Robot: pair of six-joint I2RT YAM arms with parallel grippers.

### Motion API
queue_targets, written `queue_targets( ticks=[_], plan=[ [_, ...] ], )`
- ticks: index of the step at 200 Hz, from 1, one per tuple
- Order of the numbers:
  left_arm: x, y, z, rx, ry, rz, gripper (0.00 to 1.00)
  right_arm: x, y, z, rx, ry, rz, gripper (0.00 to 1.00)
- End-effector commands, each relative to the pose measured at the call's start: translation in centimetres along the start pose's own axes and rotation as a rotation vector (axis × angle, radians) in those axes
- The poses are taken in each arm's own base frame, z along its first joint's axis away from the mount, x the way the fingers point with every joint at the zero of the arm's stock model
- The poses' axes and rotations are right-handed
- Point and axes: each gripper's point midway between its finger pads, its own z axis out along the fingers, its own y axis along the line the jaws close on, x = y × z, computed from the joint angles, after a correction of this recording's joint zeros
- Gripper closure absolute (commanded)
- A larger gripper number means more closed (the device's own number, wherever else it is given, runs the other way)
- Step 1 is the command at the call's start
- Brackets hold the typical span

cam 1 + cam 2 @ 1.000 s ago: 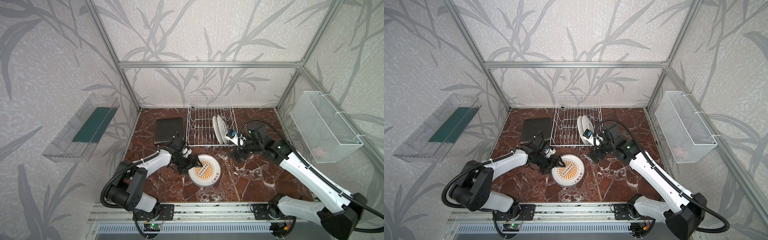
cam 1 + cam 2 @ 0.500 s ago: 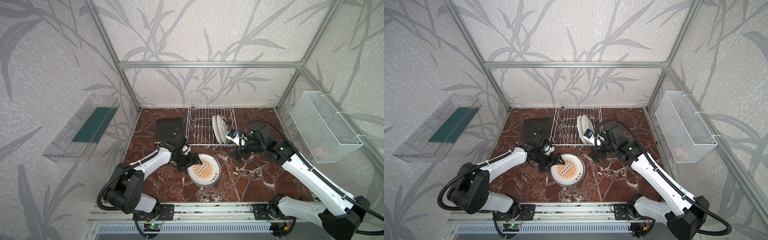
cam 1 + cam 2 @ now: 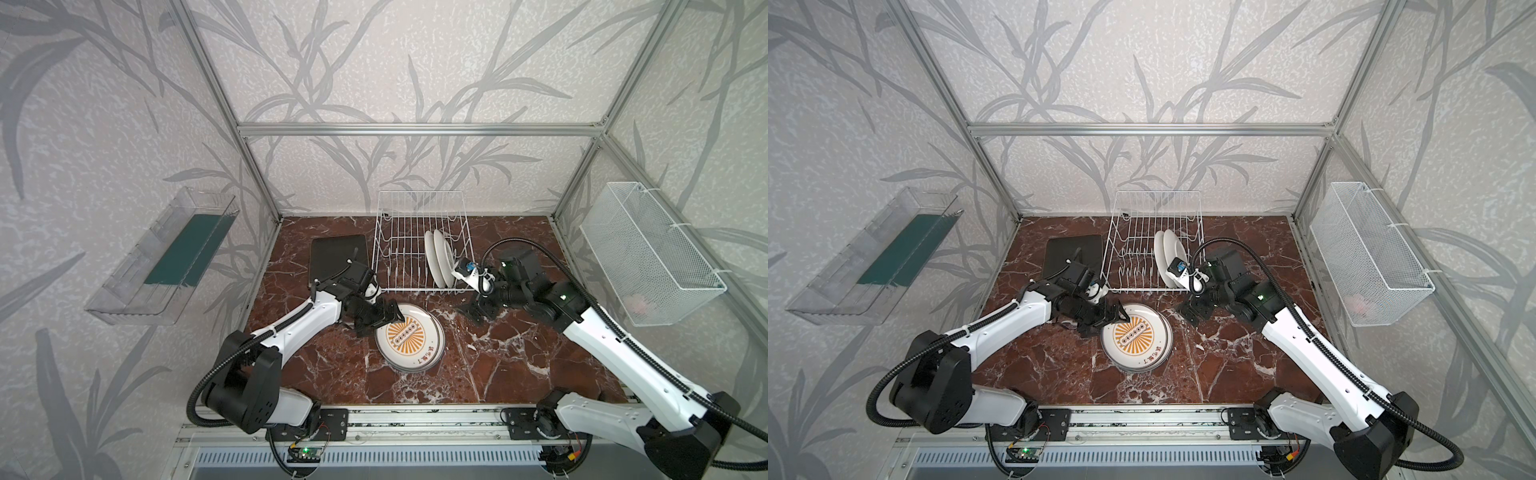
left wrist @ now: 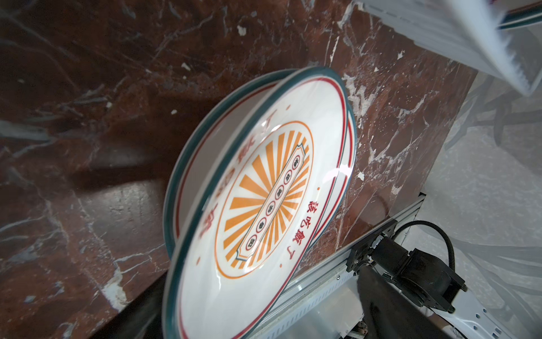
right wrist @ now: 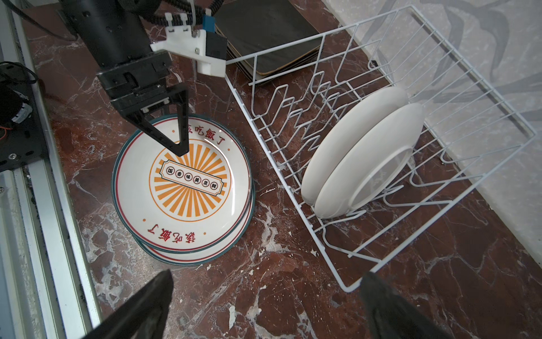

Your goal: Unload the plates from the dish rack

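The white wire dish rack (image 3: 399,245) (image 5: 346,76) stands at the back of the marble table. Two round white plates (image 3: 438,257) (image 5: 363,152) stand on edge in it, backs showing. Two sunburst plates (image 3: 409,338) (image 5: 187,179) lie stacked face up in front of the rack, the top one offset. My left gripper (image 3: 384,318) (image 4: 258,308) is open, its fingers either side of the top plate's rim. My right gripper (image 3: 473,309) (image 5: 267,281) hangs open and empty over bare marble by the rack's front corner. Black-backed square plates (image 3: 338,259) (image 5: 264,29) are stacked left of the rack.
A fine-mesh white basket (image 3: 648,253) hangs on the right wall and a clear plastic tray (image 3: 162,257) on the left wall. An aluminium rail (image 3: 415,419) runs along the table's front edge, close to the round stack.
The left arm's elbow has swung a little to the left while its gripper stays at the top plate's rim. The right gripper has barely shifted. Both stay open.
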Motion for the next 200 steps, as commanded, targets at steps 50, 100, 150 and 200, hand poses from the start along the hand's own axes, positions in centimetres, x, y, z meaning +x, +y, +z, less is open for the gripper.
queue_targets(
  ticks=[50,100,150,200],
  plan=[
    [0.4,1.3,1.2,-0.028,-0.01,-0.045,0.06,-1.3,-0.3,-1.0,0.021,-0.042,-0.003,0.01],
    [0.1,1.7,1.3,-0.107,-0.026,-0.046,0.06,-1.3,-0.3,-1.0,0.021,-0.041,-0.006,0.01],
    [0.2,2.4,1.3,-0.209,-0.023,-0.03,0.06,-1.3,-0.2,-0.9,0.019,-0.04,-0.014,0.01],
    [0.3,2.3,-0.1,-0.266,-0.041,-0.016,0.06,-1.3,-0.3,-1.0,0.024,-0.042,-0.018,0.01]
  ],
)
